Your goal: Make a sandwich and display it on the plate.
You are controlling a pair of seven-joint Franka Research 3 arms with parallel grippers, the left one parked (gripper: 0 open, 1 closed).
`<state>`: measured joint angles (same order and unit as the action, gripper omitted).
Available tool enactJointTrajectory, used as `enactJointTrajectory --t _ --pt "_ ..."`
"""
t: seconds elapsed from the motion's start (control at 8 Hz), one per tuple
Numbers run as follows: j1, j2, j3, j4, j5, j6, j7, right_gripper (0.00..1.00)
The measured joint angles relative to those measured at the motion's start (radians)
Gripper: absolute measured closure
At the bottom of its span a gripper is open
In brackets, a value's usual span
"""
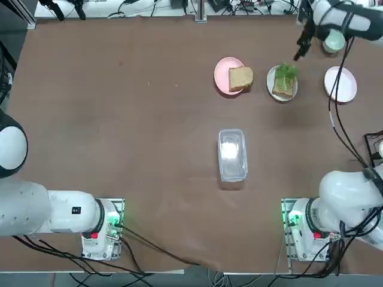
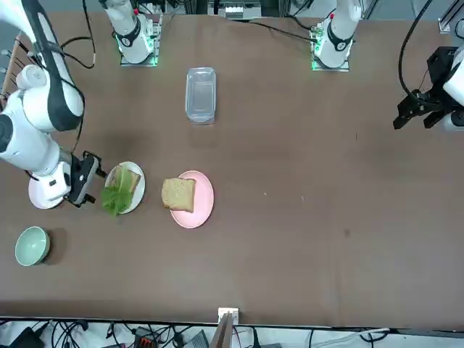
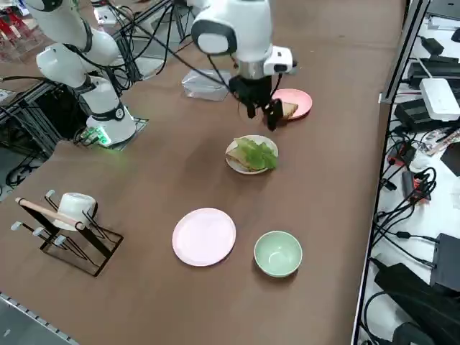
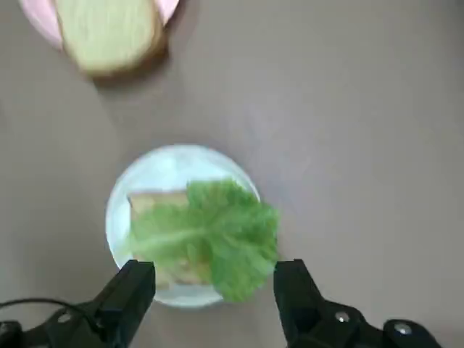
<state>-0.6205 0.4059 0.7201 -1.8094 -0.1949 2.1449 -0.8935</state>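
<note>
The white plate (image 1: 282,83) sits toward the far right of the brown table (image 1: 119,119), at about two o'clock from the table's centre in the top view. On it lies one bread slice (image 1: 281,89) with a lettuce leaf (image 1: 286,72) over it. No second slice covers the leaf, so the sandwich is half built. The other bread slice (image 1: 240,78) rests on the pink plate (image 1: 225,76), just beside the white plate at its nine o'clock.

The right gripper (image 4: 214,286) hangs above the white plate with nothing held, its fingers (image 4: 130,293) spread wide. The wrist view shows that gap plainly, with leaf and bread between the tips; from overhead the hand is a dark shape at two o'clock of the plate. The front view shows the leaf spilling over the plate's rim toward the camera, which the top view only hints at. The side view takes in a mug rack (image 3: 68,230) near the table's edge.

In the top view the leaf's long axis runs twelve to six o'clock, its ruffled end pointing to twelve, away from the robot.

A second pink plate (image 1: 340,84) lies at three o'clock of the white plate, a pale-green bowl (image 1: 333,41) at about two, and a clear lidded box (image 1: 232,154) toward seven o'clock
</note>
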Motion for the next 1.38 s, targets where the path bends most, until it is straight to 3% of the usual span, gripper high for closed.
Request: enactJointTrajectory --t 0.25,0.5,1.0,1.38 --pt "0.088 0.022 0.004 0.004 0.046 0.001 0.317 0.0" --pt "0.145 0.09 0.002 -0.001 0.184 0.079 0.475 0.0" --pt "0.145 0.28 -0.015 -0.005 0.343 0.218 0.511 0.0" --pt "0.142 0.335 -0.015 0.001 0.455 0.234 0.55 0.01"
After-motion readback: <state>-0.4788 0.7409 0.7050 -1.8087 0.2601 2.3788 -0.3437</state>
